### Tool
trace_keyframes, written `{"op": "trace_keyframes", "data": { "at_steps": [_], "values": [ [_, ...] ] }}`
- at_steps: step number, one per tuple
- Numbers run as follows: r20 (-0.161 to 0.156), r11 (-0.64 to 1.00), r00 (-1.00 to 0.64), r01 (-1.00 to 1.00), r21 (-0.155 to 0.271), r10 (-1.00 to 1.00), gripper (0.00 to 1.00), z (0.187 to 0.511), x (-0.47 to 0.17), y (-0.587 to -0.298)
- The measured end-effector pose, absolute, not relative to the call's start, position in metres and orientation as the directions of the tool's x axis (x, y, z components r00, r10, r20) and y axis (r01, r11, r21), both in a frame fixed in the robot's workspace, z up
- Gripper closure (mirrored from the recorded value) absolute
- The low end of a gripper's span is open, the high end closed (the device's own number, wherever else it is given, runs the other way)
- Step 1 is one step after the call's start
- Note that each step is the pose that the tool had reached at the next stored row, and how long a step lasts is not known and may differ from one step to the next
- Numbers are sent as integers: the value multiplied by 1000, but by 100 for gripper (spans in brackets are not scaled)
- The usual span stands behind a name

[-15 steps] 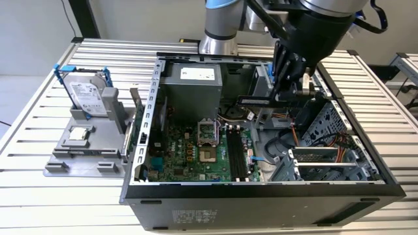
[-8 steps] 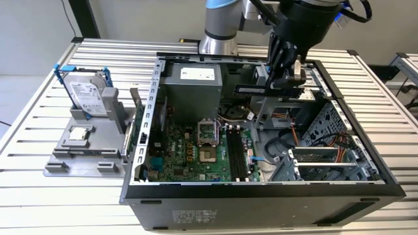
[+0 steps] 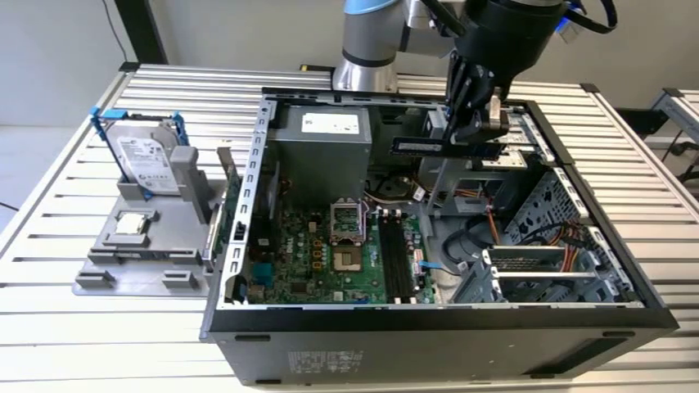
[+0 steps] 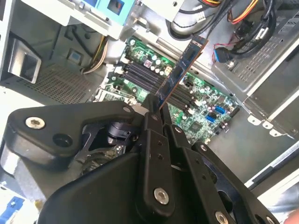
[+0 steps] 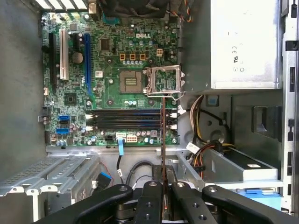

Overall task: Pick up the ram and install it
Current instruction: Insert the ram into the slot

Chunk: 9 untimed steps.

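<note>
My gripper hangs over the back right part of the open computer case and is shut on the ram. The ram is a long dark circuit stick, held level above the case's inside. In the second wrist view the ram sticks out from between the black fingers, above the green motherboard. Seen edge-on in the first wrist view, the ram is a thin line crossing the dark memory slots. In the exterior view these slots lie lower and nearer the front than the gripper.
A grey holder at the exterior view's left carries a silver hard drive in a blue frame and a small square chip. Inside the case are the power supply, the open processor socket, cables and drive cages.
</note>
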State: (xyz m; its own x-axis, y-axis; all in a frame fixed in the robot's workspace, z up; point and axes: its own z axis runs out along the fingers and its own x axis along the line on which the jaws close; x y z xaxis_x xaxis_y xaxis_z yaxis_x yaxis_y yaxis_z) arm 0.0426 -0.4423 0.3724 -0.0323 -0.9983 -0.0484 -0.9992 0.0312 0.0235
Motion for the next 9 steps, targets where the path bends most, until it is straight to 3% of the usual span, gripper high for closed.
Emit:
{"op": "trace_keyframes", "data": {
  "at_steps": [9],
  "values": [
    [-48,44,-45,-999,24,-998,100,372,43,-442]
  ]
}}
